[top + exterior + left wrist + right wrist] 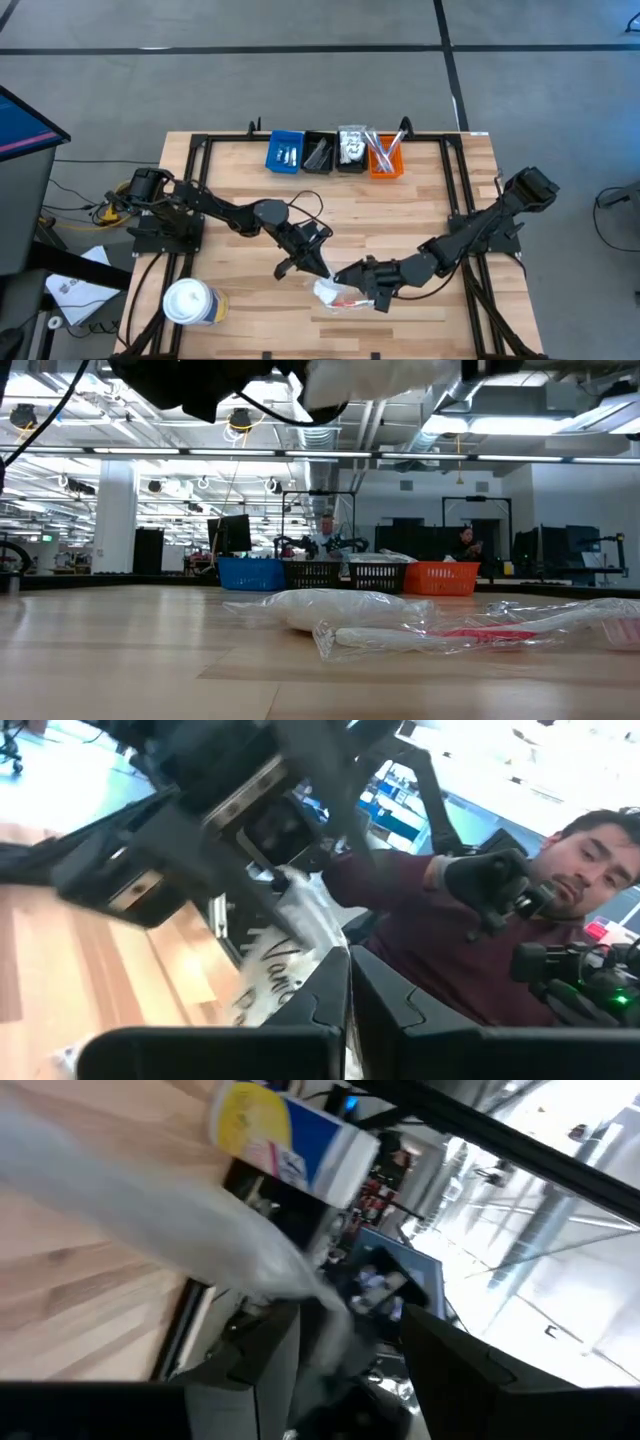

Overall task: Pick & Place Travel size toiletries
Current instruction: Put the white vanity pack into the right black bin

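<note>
the wooden bench (400, 215) carries a clear plastic sachet (338, 293) with a red stick inside, lying near its front edge, and everything here is placed from that sachet. the left claw (312, 262) hangs just beside the sachet on the tub's side, its fingers (330, 995) pressed together with a strip of clear wrapper showing at their tips. the right claw (370, 287) sits against the sachet's other side, its fingers (265, 1345) apart with crinkled clear plastic between them. in the low view a second white packet (330, 607) lies touching the sachet, just behind it. the white tub (190, 302) stands well apart from the sachet, toward the bench's left front corner. the bins (335, 152), blue, black, black and orange, stand in a row at the far edge, well apart from the sachet. a person (520, 920) shows in the left wrist view beyond the bench.
</note>
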Motion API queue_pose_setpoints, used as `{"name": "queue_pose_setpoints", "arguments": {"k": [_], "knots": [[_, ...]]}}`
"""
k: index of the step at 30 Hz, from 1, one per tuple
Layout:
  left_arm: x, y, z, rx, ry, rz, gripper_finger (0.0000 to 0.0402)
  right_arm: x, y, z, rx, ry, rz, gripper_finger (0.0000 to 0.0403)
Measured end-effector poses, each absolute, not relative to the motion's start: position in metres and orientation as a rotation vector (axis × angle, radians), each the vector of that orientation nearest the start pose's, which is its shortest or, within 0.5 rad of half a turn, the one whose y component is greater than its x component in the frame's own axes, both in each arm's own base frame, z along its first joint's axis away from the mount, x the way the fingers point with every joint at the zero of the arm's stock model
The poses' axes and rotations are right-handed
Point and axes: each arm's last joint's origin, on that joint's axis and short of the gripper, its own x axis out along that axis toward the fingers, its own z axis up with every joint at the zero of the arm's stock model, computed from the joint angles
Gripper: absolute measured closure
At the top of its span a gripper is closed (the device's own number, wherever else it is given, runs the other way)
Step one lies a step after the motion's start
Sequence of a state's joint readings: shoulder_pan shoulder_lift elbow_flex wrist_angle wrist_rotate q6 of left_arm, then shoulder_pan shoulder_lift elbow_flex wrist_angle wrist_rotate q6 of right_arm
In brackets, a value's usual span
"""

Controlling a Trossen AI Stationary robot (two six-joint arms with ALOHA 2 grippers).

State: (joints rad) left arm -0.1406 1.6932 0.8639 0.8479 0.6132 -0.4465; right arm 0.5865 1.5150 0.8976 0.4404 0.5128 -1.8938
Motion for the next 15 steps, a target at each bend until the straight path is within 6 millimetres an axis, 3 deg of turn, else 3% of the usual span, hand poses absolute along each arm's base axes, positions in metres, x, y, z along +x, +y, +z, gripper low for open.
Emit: {"name": "queue_pose_setpoints", "arguments": {"k": [15], "knots": [[0.349, -0.061, 0.228, -0.425, 0.130, -0.698, 0.0401, 0.279, 0.180, 0.248, -2.007, 0.074, 0.262, 0.0247]]}}
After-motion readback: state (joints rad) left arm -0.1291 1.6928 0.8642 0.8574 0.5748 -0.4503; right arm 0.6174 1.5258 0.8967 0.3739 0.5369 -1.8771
